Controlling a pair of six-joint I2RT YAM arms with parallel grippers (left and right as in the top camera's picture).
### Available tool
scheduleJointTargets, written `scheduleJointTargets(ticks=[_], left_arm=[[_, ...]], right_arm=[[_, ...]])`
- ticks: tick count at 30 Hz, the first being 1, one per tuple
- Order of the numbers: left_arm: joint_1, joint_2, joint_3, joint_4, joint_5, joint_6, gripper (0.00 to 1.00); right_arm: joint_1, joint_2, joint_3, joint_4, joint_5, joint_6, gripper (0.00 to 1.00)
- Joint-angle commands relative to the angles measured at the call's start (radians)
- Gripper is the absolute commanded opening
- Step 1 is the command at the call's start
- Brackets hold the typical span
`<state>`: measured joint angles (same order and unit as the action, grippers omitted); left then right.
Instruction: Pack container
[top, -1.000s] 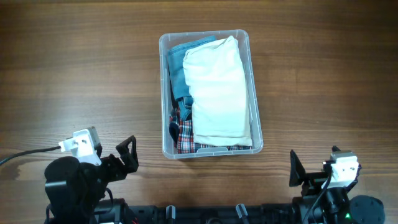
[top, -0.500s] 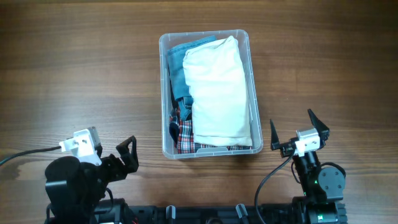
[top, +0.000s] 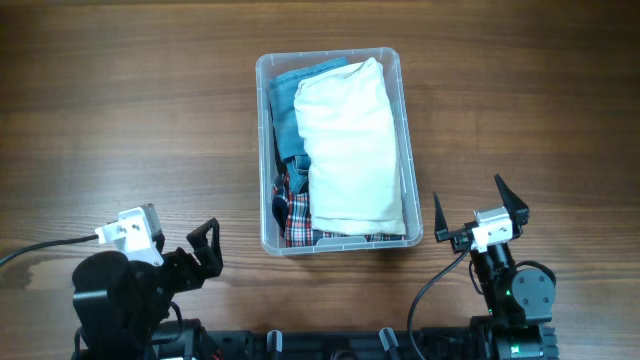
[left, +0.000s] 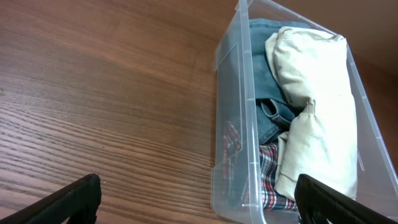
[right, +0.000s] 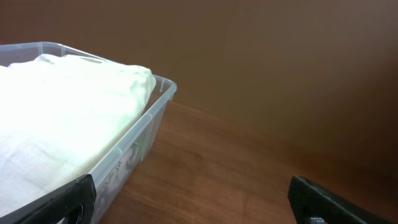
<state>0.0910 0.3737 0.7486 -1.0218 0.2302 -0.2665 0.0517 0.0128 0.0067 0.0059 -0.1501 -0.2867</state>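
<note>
The clear plastic container (top: 262, 150) stands at the table's middle. It holds a folded cream garment (top: 350, 140), a blue denim garment (top: 285, 105) and a red plaid garment (top: 290, 215). The container also shows in the left wrist view (left: 227, 124) and in the right wrist view (right: 134, 140). My left gripper (top: 205, 250) is open and empty at the front left, apart from the container. My right gripper (top: 478, 215) is open and empty at the front right, just right of the container's near corner.
The wooden table (top: 120, 120) surrounds the container. Both arm bases sit at the front edge. A black cable (top: 40, 250) runs from the left edge to the left arm.
My right arm has come down from its position at the front right edge and now stands closer to the container with its jaws spread. The left arm and the container have not moved.
</note>
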Motion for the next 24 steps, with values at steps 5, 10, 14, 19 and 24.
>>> scheduleJointTargets(ticks=[5,10,14,19,24], left_arm=[[-0.021,-0.124,-0.039,-0.029,-0.108,0.058,1.00],[-0.011,-0.331,-0.386,0.279,-0.116,0.050,1.00],[-0.013,-0.357,-0.602,0.643,-0.067,0.050,1.00],[-0.039,-0.371,-0.679,0.800,-0.070,0.050,1.00],[-0.050,-0.371,-0.686,0.824,-0.071,0.050,1.00]], right_arm=[[0.007,-0.008,-0.001,0.009,-0.024,-0.008,1.00],[0.007,-0.008,-0.001,0.009,-0.024,-0.008,1.00],[0.007,-0.008,-0.001,0.008,-0.024,-0.009,1.00],[0.007,-0.008,-0.001,0.009,-0.024,-0.008,1.00],[0.007,-0.008,-0.001,0.008,-0.024,-0.008,1.00]])
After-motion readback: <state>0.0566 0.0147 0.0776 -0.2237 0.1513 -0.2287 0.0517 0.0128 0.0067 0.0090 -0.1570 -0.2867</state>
